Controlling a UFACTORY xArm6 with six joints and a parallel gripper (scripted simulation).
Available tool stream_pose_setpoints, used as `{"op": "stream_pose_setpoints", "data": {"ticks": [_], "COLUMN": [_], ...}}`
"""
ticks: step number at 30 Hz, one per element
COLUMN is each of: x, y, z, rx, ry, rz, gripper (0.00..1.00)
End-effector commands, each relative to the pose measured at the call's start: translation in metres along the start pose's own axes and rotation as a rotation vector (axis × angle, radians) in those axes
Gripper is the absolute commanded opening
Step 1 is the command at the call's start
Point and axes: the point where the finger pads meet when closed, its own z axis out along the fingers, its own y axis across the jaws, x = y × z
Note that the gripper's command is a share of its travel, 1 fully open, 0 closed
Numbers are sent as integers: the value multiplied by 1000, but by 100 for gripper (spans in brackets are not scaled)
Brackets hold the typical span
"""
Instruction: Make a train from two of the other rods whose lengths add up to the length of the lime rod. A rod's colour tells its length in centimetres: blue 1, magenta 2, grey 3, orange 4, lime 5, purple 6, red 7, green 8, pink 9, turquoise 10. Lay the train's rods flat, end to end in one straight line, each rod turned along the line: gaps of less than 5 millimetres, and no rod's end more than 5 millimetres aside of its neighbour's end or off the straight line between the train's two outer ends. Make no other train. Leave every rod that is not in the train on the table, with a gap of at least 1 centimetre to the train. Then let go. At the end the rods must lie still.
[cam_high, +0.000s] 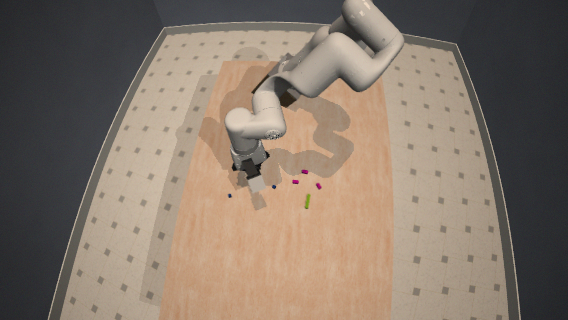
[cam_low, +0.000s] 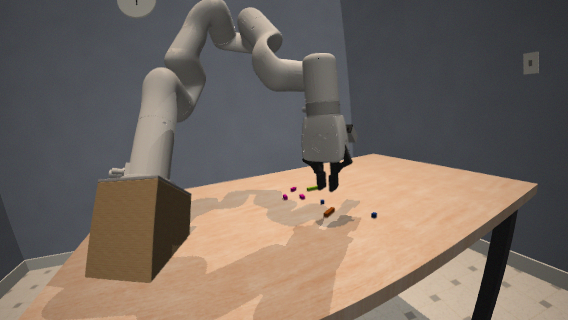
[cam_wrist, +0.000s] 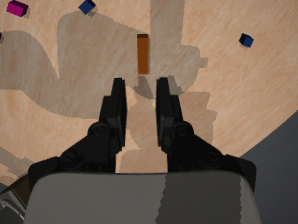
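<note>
The orange rod (cam_wrist: 143, 54) lies flat on the table, just ahead of my fingertips in the wrist view and lined up with the gap between them. It also shows in the exterior view (cam_low: 328, 211). My gripper (cam_wrist: 141, 93) (cam_low: 327, 186) hangs some way above the rod, fingers narrowed to a small gap with nothing between them. In the overhead view the gripper (cam_high: 256, 184) hides the orange rod. One blue rod (cam_high: 274, 187) lies to its right, another (cam_high: 229, 195) to its left. The lime rod (cam_high: 307, 201) lies further right.
Three magenta rods (cam_high: 304, 171) (cam_high: 295, 182) (cam_high: 318, 186) lie in a loose group above the lime rod. The arm's brown base box (cam_low: 135, 227) stands at the far end of the table. The table edge runs near the second blue rod (cam_low: 373, 215).
</note>
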Motion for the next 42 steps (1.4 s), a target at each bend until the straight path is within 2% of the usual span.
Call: {"op": "stream_pose_setpoints", "data": {"ticks": [1,24,42], "x": [1,1,1], "y": [1,1,1], "z": [3,34,46], "rx": [-3,-3,-3], "ry": [2,2,2], "rz": [-1,-1,-1], "gripper": [24,24,24]}}
